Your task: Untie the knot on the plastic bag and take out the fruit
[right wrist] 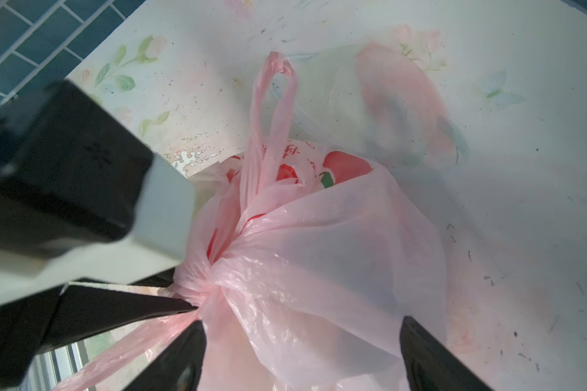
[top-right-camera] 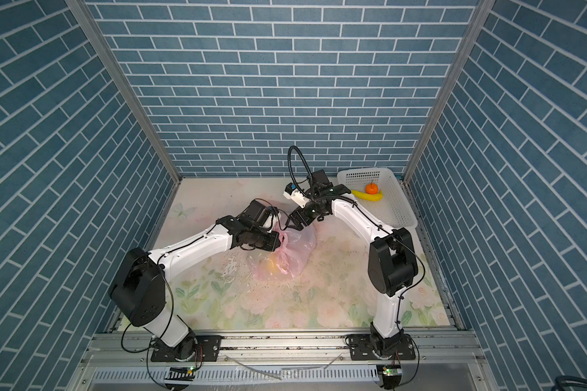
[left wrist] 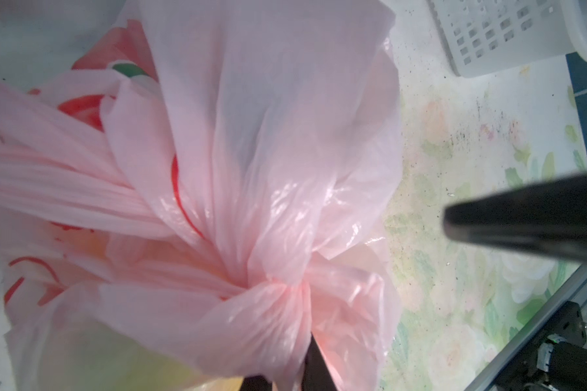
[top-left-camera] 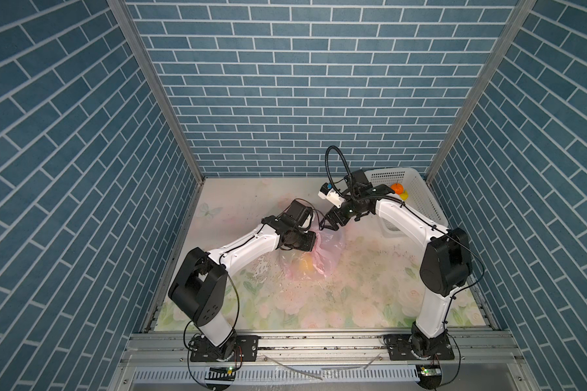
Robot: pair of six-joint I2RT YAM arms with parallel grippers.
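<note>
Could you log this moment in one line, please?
left gripper: shut on plastic bag | right gripper: open | knot: tied

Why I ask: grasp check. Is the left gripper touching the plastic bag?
Touching. The right wrist view shows the left gripper closed on the plastic bag beside the knot.

In both top views the desk (top-right-camera: pixel 285 304) lies free across the lower middle. The plastic bag (top-right-camera: pixel 299 247), left arm (top-right-camera: pixel 190 247) and right arm (top-right-camera: pixel 356 216) crowd the centre; the basket (top-right-camera: pixel 400 206) blocks the upper right.

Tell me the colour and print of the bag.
The bag is translucent pale pink with red print, clearest in the right wrist view.
</note>
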